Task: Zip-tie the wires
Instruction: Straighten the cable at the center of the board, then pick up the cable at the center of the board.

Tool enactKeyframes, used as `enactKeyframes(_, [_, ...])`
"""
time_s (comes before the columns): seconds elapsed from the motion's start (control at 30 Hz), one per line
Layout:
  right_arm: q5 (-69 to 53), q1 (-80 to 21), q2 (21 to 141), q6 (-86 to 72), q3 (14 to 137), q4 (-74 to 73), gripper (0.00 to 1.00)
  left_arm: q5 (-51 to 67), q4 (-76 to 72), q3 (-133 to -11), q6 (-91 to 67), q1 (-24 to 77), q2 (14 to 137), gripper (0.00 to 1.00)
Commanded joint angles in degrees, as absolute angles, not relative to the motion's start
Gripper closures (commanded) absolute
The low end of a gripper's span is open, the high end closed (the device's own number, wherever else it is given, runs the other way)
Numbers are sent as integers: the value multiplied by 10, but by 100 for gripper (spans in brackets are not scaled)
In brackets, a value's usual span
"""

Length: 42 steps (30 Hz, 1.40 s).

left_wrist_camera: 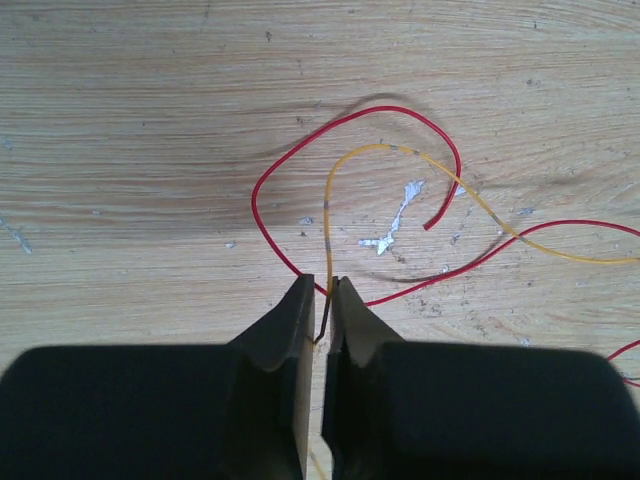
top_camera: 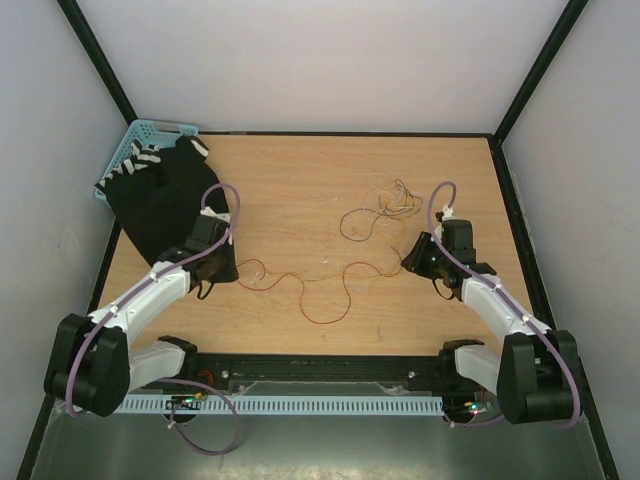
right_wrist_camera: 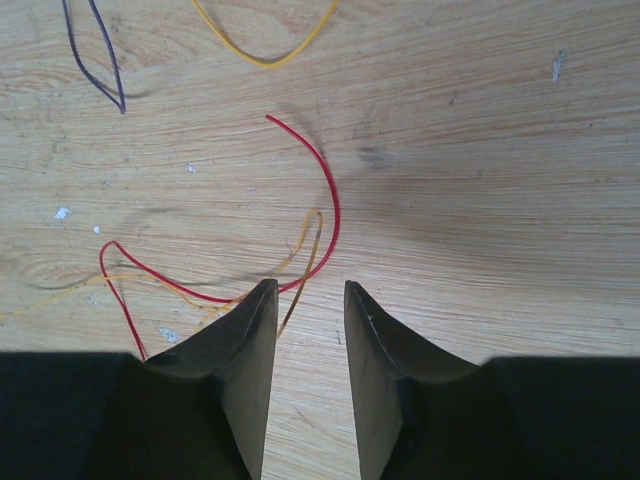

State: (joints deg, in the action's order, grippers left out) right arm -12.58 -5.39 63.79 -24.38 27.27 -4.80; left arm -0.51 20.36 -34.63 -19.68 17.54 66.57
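**A:** So where do the wires [right_wrist_camera: 337, 205] lie?

**B:** Strung loosely across the middle of the surface [top_camera: 300, 170], nearer the near edge than the far one. A second curly tangle sits toward the far right corner. They are spread out, not bundled, so I judge nothing is ready for tying yet.

**A:** And the zip tie?

**B:** I cannot make it out in any view. It may be too thin and pale against the wood, or hidden.

**A:** What are the left fingers [left_wrist_camera: 306, 300] doing?

**B:** They are pressed almost together, pinching an orange-brown strand [left_wrist_camera: 328, 250] right at their tips. A red strand [left_wrist_camera: 256, 200] loops just beyond them on the wood, untouched. My guess is that the pinch anchors that end of the run, so the strands can be drawn together instead of sliding about.

**A:** And the right fingers [right_wrist_camera: 258, 320]?

**B:** Spread, with the end of an orange strand between them. They hang low over the other end of the run, where a red and an orange strand curl just ahead of the tips. Probably they stand apart like that to come down around those ends.

**A:** Anything else about?

**B:** A black cloth [top_camera: 165, 205] lies along the left edge, partly under the left arm, and a blue basket [top_camera: 150, 130] sits at the far left corner. The cloth's near hem is close to the pinched end and could snag a hair-fine strand.
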Motion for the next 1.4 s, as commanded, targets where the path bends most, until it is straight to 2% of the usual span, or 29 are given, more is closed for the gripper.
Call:
enactKeyframes(0.0, [-119, -57, 622, -243, 300, -59, 56, -3, 194, -344, -195, 172, 668, 84])
enactKeyframes(0.1, [-116, -57, 614, -247, 316, -67, 50, -5, 198, -349, -190, 173, 661, 71])
enactKeyframes(0.27, [-86, -57, 596, -250, 355, -80, 36, -17, 219, -363, -186, 172, 626, 34])
enactKeyframes(0.43, [-84, -59, 620, -264, 405, -70, 32, -43, 239, -382, -186, 169, 582, 16])
enactKeyframes(0.5, [-85, -67, 642, -274, 420, -57, 32, -58, 242, -391, -187, 169, 563, 4])
enactKeyframes(0.53, [-83, -75, 652, -280, 425, -50, 32, -64, 243, -396, -187, 168, 553, 1])
enactKeyframes(0.73, [-49, -147, 747, -311, 465, 1, 29, -42, 244, -434, -166, 167, 510, 1])
enactKeyframes(0.97, [-29, -162, 867, -334, 497, 47, 29, 0, 248, -446, -170, 167, 478, 1])
enactKeyframes(1.1, [-35, -180, 922, -337, 521, 65, 32, 16, 247, -450, -169, 168, 473, 1])
enactKeyframes(1.2, [-38, -194, 950, -336, 538, 68, 39, 26, 246, -459, -161, 167, 472, 1])
enactKeyframes(1.27, [-35, -202, 961, -334, 544, 71, 47, 27, 245, -465, -157, 167, 470, 1])
enactKeyframes(1.37, [-32, -204, 971, -332, 555, 62, 73, 33, 242, -473, -152, 167, 471, 1])
